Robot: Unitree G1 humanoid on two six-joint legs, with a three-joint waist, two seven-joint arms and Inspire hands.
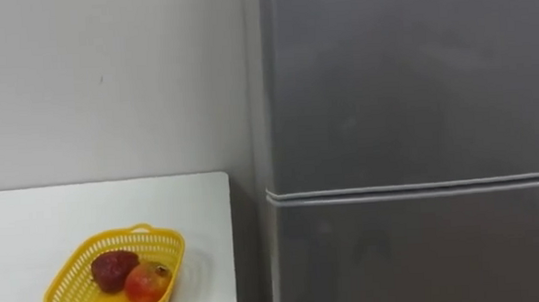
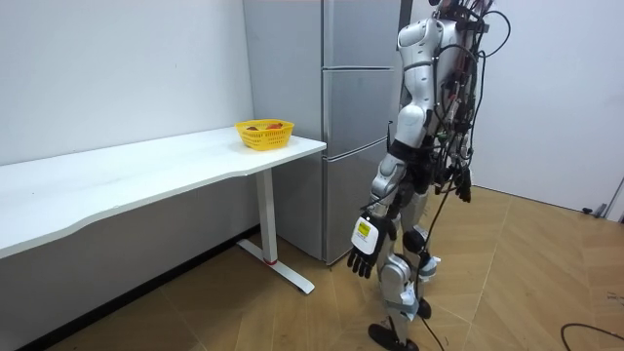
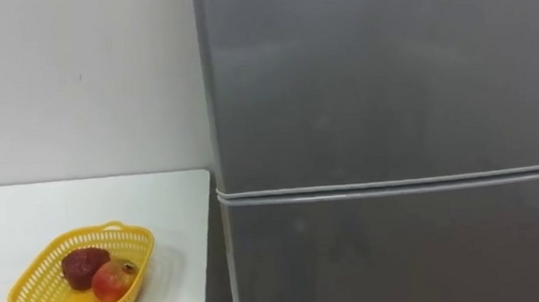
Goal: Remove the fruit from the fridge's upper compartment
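A grey three-door fridge stands before me, its upper, middle and lower doors all closed, with seams between them. In the room view I stand upright facing the fridge (image 2: 356, 117), a short step away from it. My arms hang down. My left hand (image 2: 366, 252) hangs at thigh height with relaxed fingers and holds nothing. My right hand (image 2: 461, 187) hangs at my far side, small and dark.
A white table (image 1: 69, 208) stands against the wall left of the fridge. Near its right end sits a yellow basket (image 1: 158, 235) holding a dark red fruit (image 1: 114, 268) and a red-yellow apple (image 1: 147, 282). Wooden floor (image 2: 526, 283) lies open behind me.
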